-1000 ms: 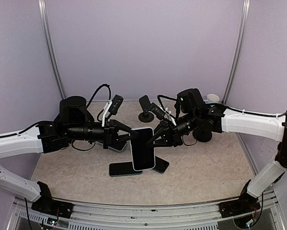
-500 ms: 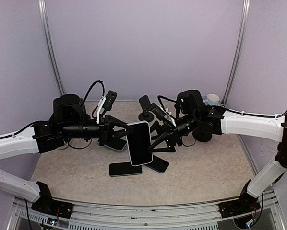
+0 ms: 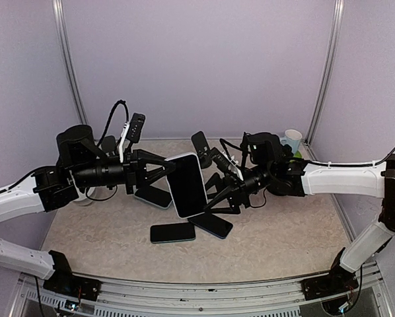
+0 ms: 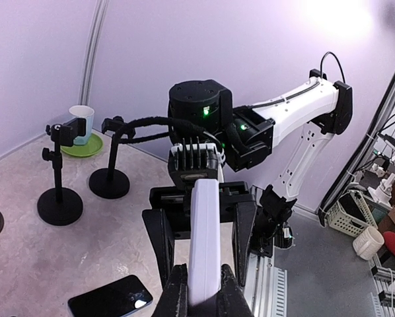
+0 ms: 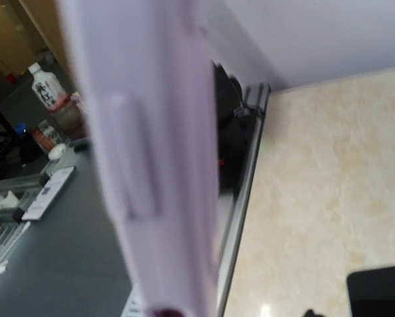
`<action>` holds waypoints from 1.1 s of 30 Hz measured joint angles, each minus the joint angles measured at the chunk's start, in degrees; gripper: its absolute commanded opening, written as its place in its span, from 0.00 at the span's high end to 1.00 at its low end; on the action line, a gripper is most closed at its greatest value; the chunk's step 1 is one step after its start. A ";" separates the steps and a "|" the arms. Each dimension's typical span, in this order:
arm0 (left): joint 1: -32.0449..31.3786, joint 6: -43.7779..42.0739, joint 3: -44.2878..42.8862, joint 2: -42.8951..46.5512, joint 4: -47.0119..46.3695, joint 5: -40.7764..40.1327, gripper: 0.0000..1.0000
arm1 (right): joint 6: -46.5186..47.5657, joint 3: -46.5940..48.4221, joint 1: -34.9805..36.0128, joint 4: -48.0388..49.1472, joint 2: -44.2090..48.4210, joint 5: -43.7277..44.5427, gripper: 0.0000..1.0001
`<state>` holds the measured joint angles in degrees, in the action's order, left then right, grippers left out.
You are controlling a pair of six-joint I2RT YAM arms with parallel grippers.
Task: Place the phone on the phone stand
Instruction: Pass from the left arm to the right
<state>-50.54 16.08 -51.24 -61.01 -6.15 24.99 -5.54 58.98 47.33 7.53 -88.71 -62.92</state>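
Phone pinched by left gripper; cup contents unclear.

Robotics lab test cell, lilac booth walls, metal frame posts, storage baskets outside

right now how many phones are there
4: held phone in left gripper; three flat on the table: front phone, middle phone, rear phone beneath that gripper. Others may be hidden.
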 measured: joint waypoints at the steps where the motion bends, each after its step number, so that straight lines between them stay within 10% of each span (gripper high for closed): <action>1: 0.00 0.13 0.11 0.13 -0.28 -0.04 1.00 | -0.96 -0.44 0.11 2.21 0.00 -0.17 0.37; 12: 0.00 2.64 3.58 1.66 -6.34 -1.90 1.00 | -11.39 -3.78 0.94 21.64 -0.26 -2.21 0.70; 25: 0.09 3.19 4.42 2.75 -7.06 -2.64 1.00 | -14.56 -4.17 1.27 27.12 -3.15 -3.17 0.70; 33: 0.37 4.15 4.61 3.76 -7.17 -3.30 1.00 | -15.89 -3.98 1.40 27.89 -4.76 -2.60 1.00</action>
<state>-50.17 20.23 -46.63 -57.25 -13.32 21.69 -21.43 55.00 48.73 35.42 -93.47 -65.52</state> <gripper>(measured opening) 0.074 0.054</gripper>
